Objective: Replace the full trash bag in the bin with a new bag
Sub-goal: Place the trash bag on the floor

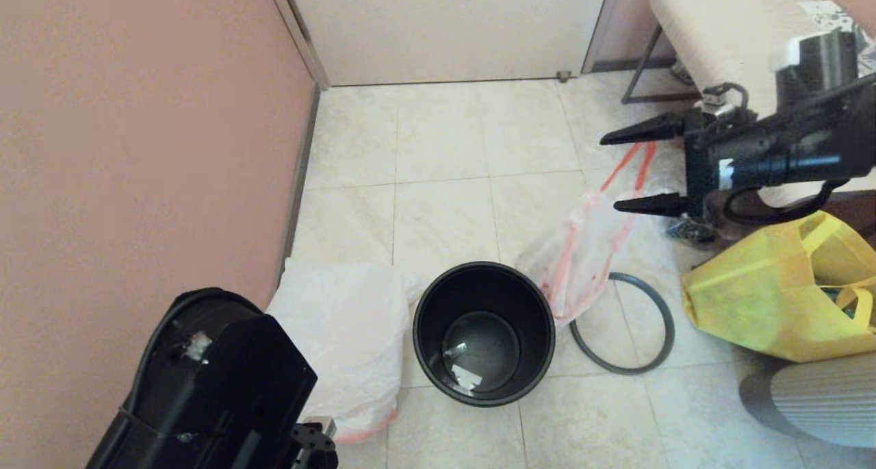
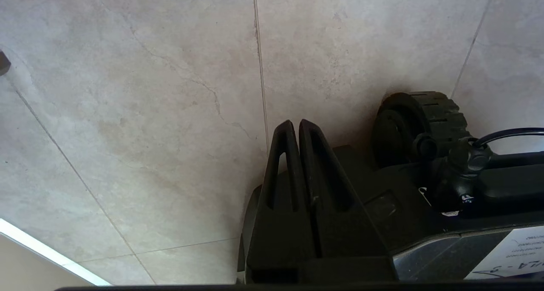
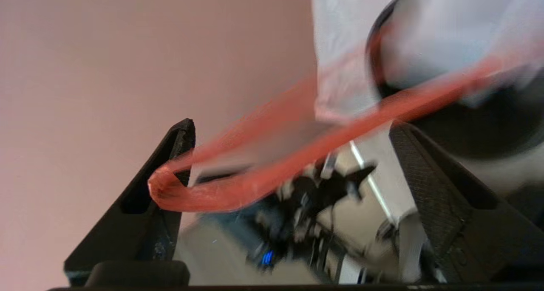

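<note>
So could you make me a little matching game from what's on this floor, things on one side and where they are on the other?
Things:
1. bin
2. grey ring
3. new bag
4. yellow tote

Places or states:
A. lying flat on the tiles, just right of the bin
B. slumped at the far right of the head view
C. standing upright mid-floor, no liner in it
D. heaped by the pink wall, left of the bin

Pairs: 1-C, 2-A, 3-D, 4-B
</note>
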